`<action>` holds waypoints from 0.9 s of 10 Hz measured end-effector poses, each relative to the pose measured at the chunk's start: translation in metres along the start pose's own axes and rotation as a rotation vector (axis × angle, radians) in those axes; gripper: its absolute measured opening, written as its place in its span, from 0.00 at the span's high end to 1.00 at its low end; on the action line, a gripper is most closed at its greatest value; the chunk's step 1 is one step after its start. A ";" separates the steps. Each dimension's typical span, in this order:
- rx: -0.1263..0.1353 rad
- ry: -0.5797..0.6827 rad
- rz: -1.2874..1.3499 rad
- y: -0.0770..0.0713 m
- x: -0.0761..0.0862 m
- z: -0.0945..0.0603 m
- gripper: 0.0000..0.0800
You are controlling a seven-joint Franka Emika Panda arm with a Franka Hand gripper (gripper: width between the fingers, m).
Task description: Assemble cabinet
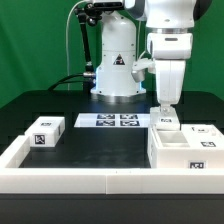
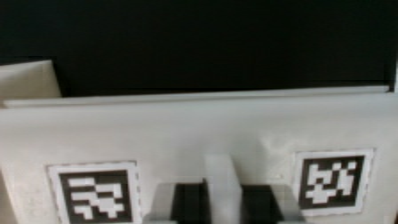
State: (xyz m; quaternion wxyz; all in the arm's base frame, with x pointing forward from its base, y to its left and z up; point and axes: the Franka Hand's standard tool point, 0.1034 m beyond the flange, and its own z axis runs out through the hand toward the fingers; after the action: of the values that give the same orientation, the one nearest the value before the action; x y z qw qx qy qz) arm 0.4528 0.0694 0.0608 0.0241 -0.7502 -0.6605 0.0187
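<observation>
The cabinet body (image 1: pixel 186 152) is a large open white box with tags at the exterior view's right. A small white tagged block (image 1: pixel 166 123) stands at its far left corner. My gripper (image 1: pixel 165 108) comes straight down onto that block. In the wrist view the block is a broad white face (image 2: pixel 205 135) with two tags. The dark fingertips (image 2: pixel 192 205) press on either side of a narrow white ridge (image 2: pixel 228 195) on it, so the gripper is shut on the block. Another white tagged block (image 1: pixel 45 133) lies on the table at the exterior view's left.
The marker board (image 1: pixel 108 121) lies flat in front of the robot base (image 1: pixel 115 75). A long low white border rail (image 1: pixel 70 178) runs along the front and up the left side. A white piece's edge (image 2: pixel 25 80) shows beyond the block in the wrist view.
</observation>
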 end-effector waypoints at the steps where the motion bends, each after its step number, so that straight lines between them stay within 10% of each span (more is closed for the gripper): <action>1: -0.002 0.003 0.002 0.004 0.001 0.000 0.91; 9: -0.021 0.011 -0.107 0.023 -0.002 0.001 0.91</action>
State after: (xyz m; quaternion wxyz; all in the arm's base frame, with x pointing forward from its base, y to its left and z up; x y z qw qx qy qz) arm 0.4755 0.0643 0.0586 0.0211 -0.7141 -0.6997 0.0064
